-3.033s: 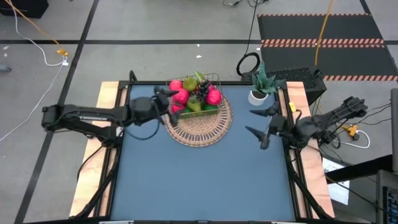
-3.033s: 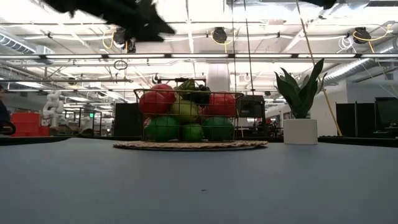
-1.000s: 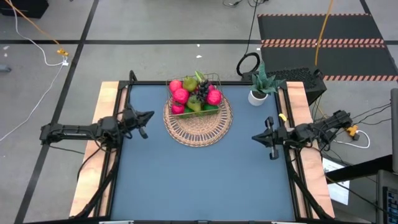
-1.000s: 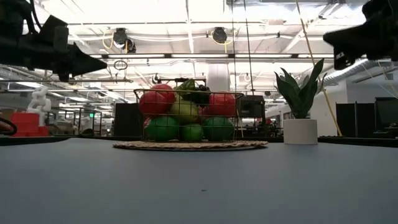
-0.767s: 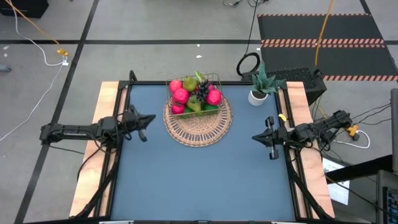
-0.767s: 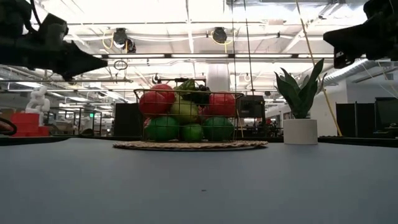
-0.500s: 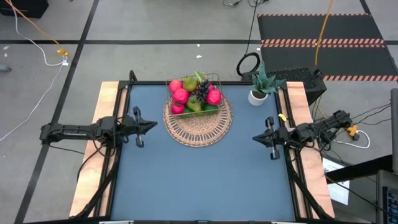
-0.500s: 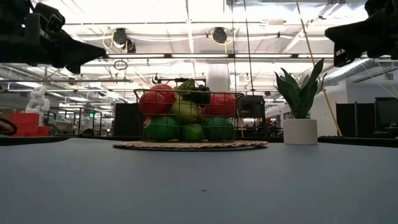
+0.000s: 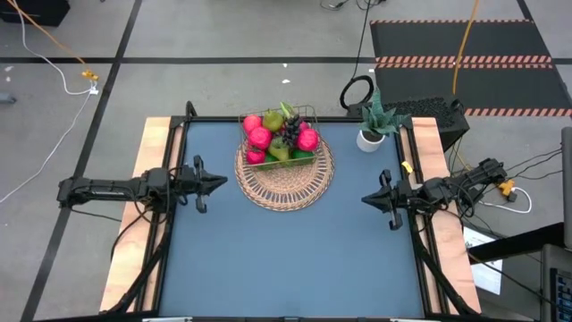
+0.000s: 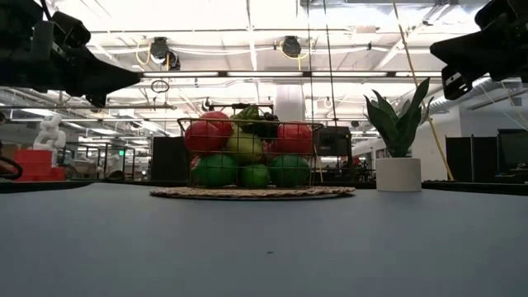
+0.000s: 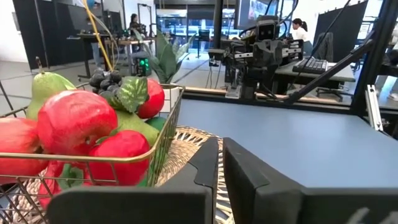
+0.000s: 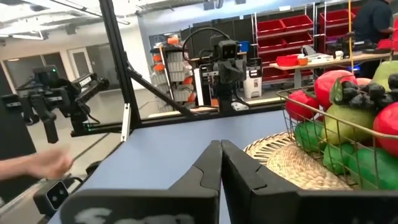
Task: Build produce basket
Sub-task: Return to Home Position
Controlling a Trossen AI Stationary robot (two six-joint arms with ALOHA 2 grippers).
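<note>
Your left gripper hangs over the left edge of the table, fingers closed on nothing, pointing toward the basket. The wire basket stands at the far middle, on the far part of a round wicker mat. It is heaped with produce, reds above greens. A potted plant stands just right of it. Your right gripper hovers at the right edge, likewise closed and empty.

No loose fruit shows on the table, so the filling looks done. You're in the homing step. What remains is probably just settling both arms to rest, well apart from the basket. No brand or writing is readable.
</note>
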